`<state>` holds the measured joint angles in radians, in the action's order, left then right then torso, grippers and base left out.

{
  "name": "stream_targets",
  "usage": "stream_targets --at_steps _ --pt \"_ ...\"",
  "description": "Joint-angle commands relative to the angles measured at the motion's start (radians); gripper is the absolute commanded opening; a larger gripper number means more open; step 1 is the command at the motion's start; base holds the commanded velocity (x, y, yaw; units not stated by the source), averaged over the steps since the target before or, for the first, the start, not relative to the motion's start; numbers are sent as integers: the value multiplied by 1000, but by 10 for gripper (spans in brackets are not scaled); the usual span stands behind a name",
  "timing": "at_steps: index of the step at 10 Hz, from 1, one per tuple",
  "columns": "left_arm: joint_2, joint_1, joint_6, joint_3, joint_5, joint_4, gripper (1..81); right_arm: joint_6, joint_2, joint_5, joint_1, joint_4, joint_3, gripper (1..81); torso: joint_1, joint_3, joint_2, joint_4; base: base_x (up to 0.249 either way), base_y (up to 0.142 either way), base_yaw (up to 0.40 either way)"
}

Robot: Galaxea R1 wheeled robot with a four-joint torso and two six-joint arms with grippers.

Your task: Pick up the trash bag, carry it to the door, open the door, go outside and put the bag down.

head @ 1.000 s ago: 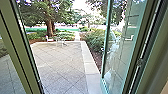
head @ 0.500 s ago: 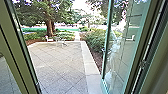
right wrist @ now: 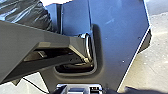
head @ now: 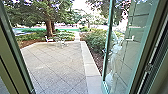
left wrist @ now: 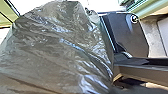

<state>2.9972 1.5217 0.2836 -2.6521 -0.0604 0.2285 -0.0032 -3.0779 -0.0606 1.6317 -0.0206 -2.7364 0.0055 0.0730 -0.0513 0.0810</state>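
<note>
Head view has us at the door frame, glass door open, paved yard ahead, beyond both claws. Trash bag is close by the L claw, prob. picked up and w/ us, but we can't tell how far open either claw is or what, if anything, it grips. We judge pickup, carry & door-opening done; going fully outside and put-down are left.
</note>
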Motion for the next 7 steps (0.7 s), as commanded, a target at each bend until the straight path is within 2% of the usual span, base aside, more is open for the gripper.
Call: stream_targets --at_steps 1,7 --pt "0 -48 -1 4 54 2 10 -3 -8 56 -34 8 3 811 0 0 0 0 121 0 0" --pt "0 -48 -1 6 54 2 10 -4 -6 56 -37 8 3 811 -1 0 0 0 132 0 0"
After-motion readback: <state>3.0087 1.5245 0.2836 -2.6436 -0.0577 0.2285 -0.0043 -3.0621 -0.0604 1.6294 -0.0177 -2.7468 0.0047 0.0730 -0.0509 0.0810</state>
